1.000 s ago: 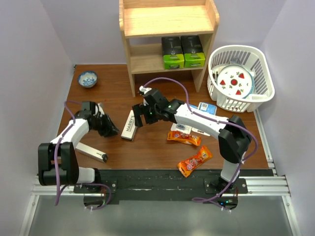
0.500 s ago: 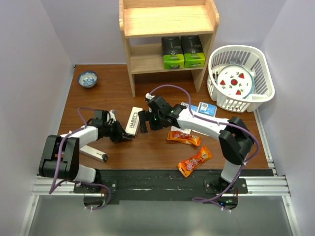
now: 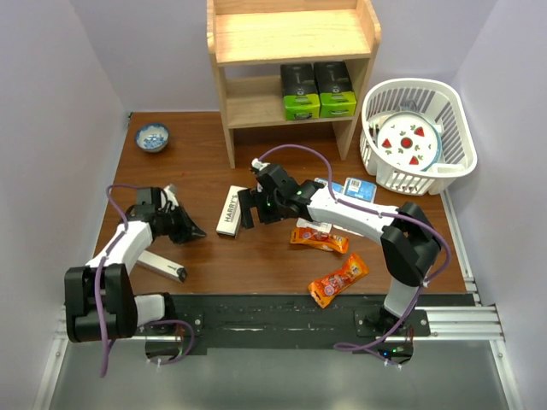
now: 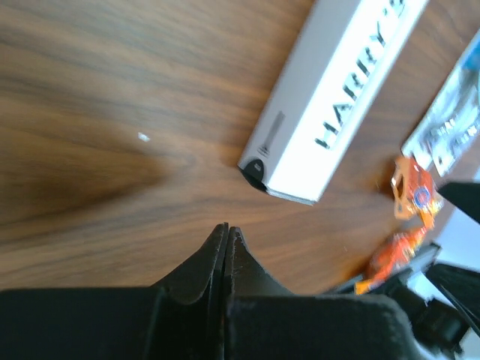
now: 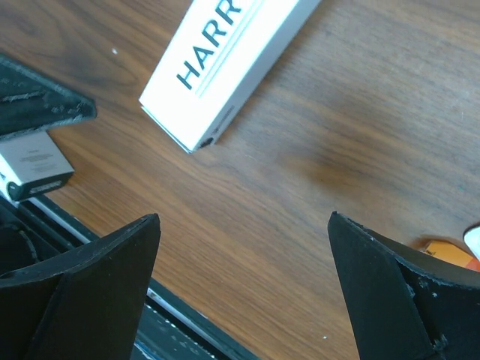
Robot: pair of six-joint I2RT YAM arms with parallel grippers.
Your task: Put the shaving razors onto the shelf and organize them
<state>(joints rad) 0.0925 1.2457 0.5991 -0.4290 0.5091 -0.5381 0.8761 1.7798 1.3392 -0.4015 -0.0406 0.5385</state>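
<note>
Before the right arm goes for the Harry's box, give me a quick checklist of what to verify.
1. The right gripper is open: ok, fingers spread wide.
2. The HARRY'S box is between its fingers: not ok, it lies flat just ahead of them.
3. The left gripper is clear of the box: ok, shut, empty, apart from it.
4. Room on the shelf: ok, top board bare; the two black boxes sit on the lower board's right side.

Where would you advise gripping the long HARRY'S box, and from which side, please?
Grip the HARRY'S box across its narrow width near mid-length, coming from above: it lies flat on the table, and its long parallel sides suit the open right gripper beside it.
</note>
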